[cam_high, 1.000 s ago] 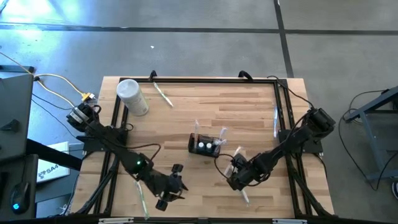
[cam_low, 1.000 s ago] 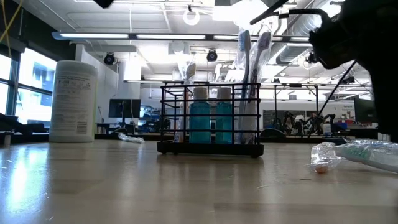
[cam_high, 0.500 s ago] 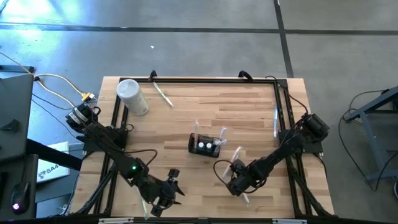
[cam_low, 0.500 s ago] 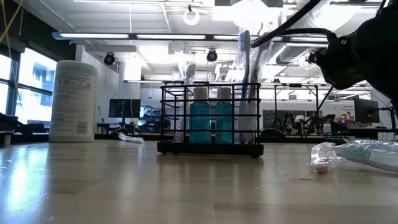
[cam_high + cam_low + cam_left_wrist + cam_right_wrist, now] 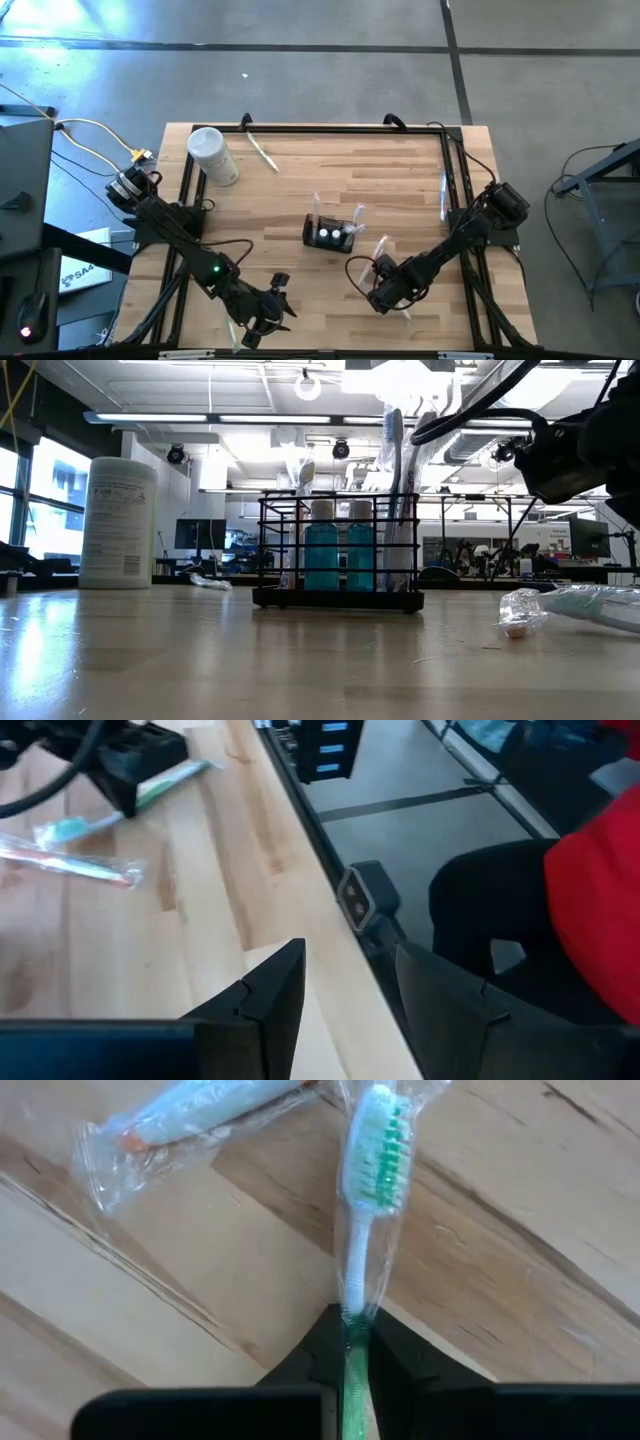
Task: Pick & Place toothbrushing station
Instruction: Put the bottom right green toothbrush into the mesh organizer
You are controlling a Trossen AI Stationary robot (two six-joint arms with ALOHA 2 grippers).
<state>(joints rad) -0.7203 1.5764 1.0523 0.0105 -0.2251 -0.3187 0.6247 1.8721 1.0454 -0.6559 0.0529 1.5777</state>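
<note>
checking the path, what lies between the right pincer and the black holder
In the high view, one wrapped toothbrush lies between the right pincer, shut on a green toothbrush, and the holder; otherwise bare wood.

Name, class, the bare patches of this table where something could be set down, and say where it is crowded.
Bare wood lies between the white canister and the black wire holder, and across the far right of the table. It is crowded on the near side: wrapped toothbrushes lie by the right end effector, and the left end effector hangs over the near edge.

R gripper (image 5: 352, 1345) jaws clamped; L gripper (image 5: 345, 985) apart.
</note>
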